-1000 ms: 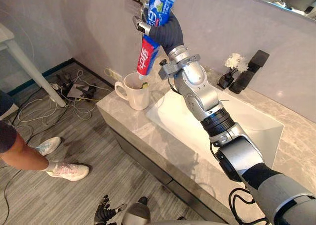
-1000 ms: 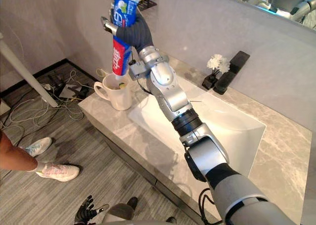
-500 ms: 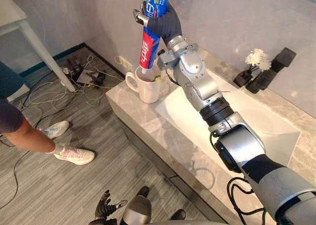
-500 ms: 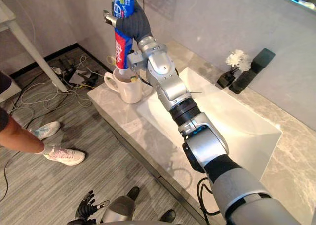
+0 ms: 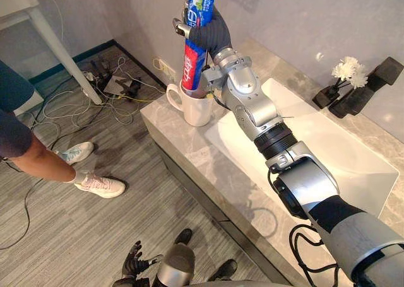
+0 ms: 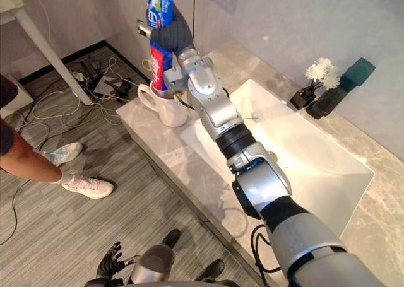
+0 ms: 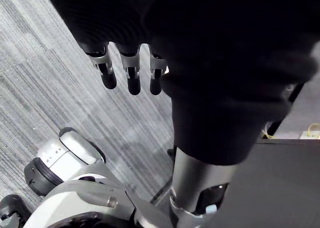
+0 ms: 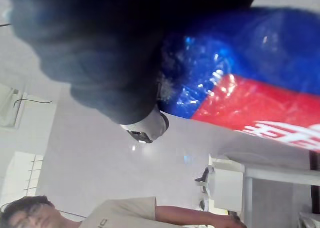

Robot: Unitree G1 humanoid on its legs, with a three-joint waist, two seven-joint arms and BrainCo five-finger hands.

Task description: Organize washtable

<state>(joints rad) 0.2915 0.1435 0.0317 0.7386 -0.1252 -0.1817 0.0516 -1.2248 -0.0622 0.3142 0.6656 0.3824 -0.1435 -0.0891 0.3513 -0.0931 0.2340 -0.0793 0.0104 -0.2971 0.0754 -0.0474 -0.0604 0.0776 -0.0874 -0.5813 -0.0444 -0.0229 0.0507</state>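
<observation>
A blue, red and white toothpaste tube (image 5: 197,35) stands upright with its lower end inside a white mug (image 5: 192,108) at the left end of the grey marble washtable (image 5: 208,167). My right hand (image 5: 210,29) is shut round the tube's upper part, above the mug. The tube (image 8: 260,82) also shows close up in the right wrist view, pressed against the hand. My left hand (image 7: 127,67) hangs low over the floor with its fingers straight and nothing in them; in the left eye view this left hand (image 5: 134,265) sits at the bottom edge.
A white sink basin (image 5: 328,154) lies right of the mug. A small vase of white flowers (image 5: 346,76) and a dark faucet (image 5: 372,85) stand at the back by the wall. A person's leg and white shoes (image 5: 95,185) are on the floor at left, near cables and a white table leg (image 5: 60,50).
My right hand has lowered the tube, so its lower end now sits inside the mug. The camera has shifted, moving the whole scene in the picture.
</observation>
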